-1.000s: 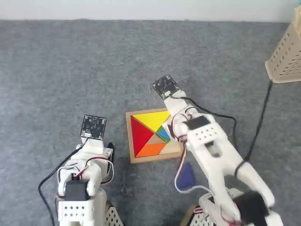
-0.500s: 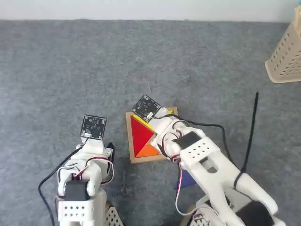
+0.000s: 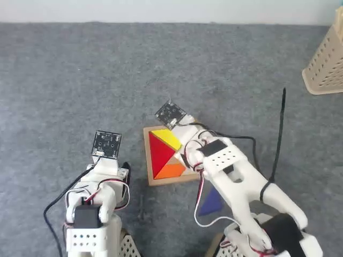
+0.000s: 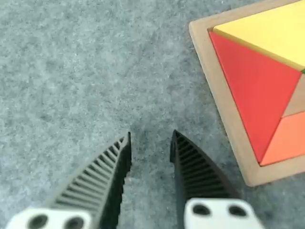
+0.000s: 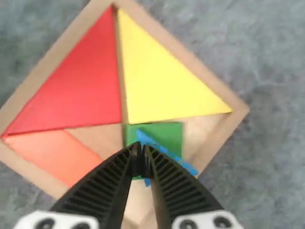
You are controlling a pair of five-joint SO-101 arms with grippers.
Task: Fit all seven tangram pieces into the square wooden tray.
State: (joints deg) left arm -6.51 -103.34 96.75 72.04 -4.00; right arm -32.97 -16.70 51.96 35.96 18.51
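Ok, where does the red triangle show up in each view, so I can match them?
High view: red triangle, in the tray's left half.
Left wrist view: red triangle, just inside the tray's rim.
Right wrist view: red triangle, inside the tray's rim too.
Shared landmark: the yellow triangle, edge to edge with it in all three.

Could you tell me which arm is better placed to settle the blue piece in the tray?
Right. The right hand is over the tray, directly at the blue piece lying across the green piece. The left hand is open over the carpet beside the tray.
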